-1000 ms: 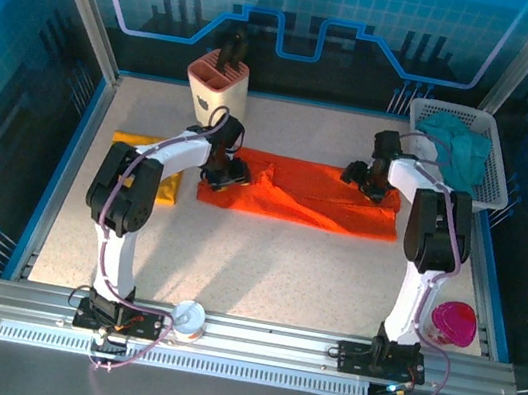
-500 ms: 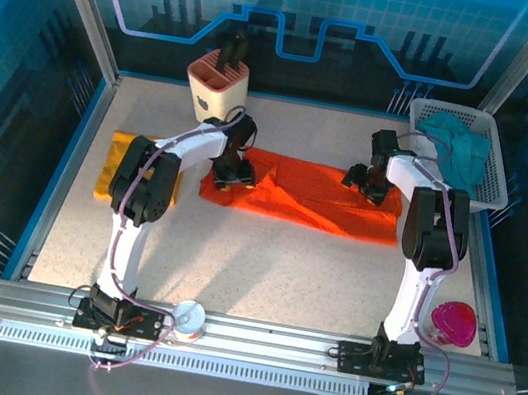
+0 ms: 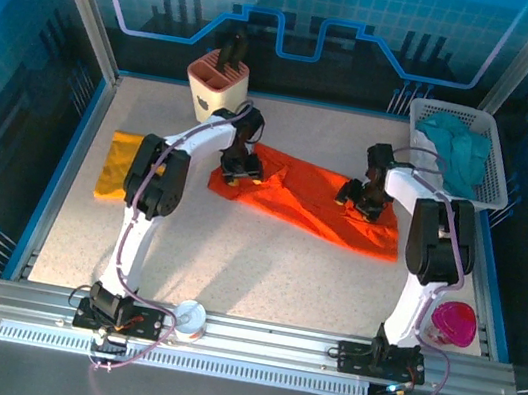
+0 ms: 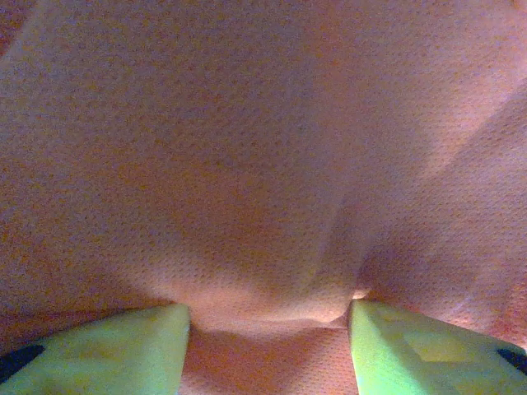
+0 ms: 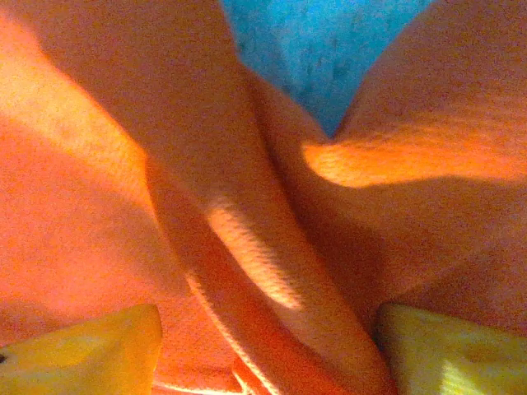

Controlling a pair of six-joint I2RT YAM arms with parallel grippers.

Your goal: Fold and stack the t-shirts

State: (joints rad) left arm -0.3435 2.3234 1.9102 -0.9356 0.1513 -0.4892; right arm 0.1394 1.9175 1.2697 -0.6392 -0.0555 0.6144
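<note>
The bright orange-red cloth t-shirt (image 3: 309, 203) lay rumpled and skewed. The left claw (image 3: 239, 167), half-spread, rested on it. The right claw (image 3: 360, 199) straddled a fold, grip unclear.

The bottom edge of the left wrist view cuts off the left gripper's (image 4: 268, 317) fingers (image 4: 107, 350), and the orange-red t-shirt (image 4: 263, 164) is too close and blurred to tell if it is pinched; likewise for the right gripper (image 5: 268, 329) in its view. From above, the left arm (image 3: 163, 165) at centre left hides part of the mustard-yellow t-shirt (image 3: 114, 172); the pink thing (image 3: 453, 321) at lower right is too small to name
</note>
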